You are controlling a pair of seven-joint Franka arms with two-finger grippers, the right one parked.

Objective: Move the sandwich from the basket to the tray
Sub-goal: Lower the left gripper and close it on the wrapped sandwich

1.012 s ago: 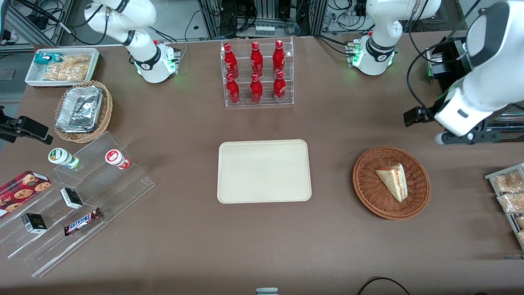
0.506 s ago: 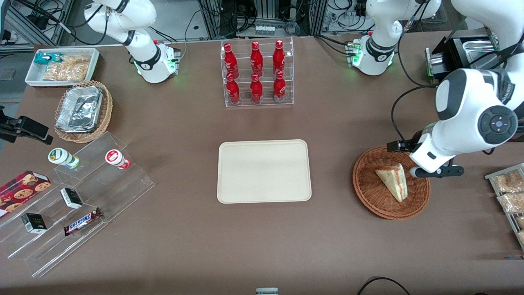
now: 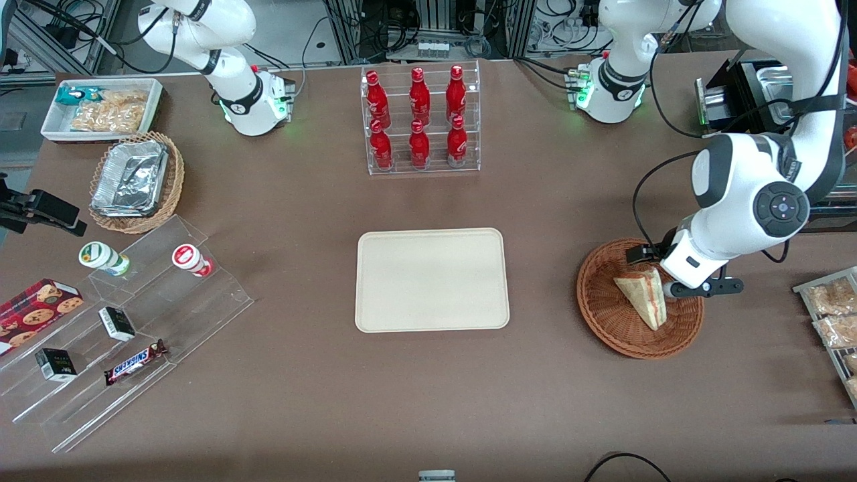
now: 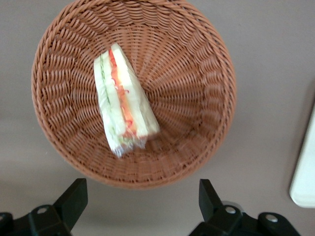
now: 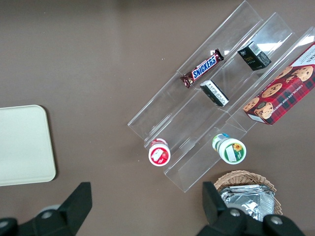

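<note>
"SNICKERS" is legible on the candy bar [image 5: 202, 71] lying on the clear stepped display [image 5: 231, 98]; the same wrapper [image 3: 134, 362] reads likewise from the front.

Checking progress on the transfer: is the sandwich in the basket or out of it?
In. The sandwich lies inside the basket; the open gripper hovers above it, and the tray holds nothing.

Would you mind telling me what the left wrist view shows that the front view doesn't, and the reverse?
Only the left wrist view shows the sandwich's red and green filling. Only the front view shows the whole tray, the rack of red bottles and the Snickers bar. Both show the sandwich lying in the basket, ungrasped.
</note>
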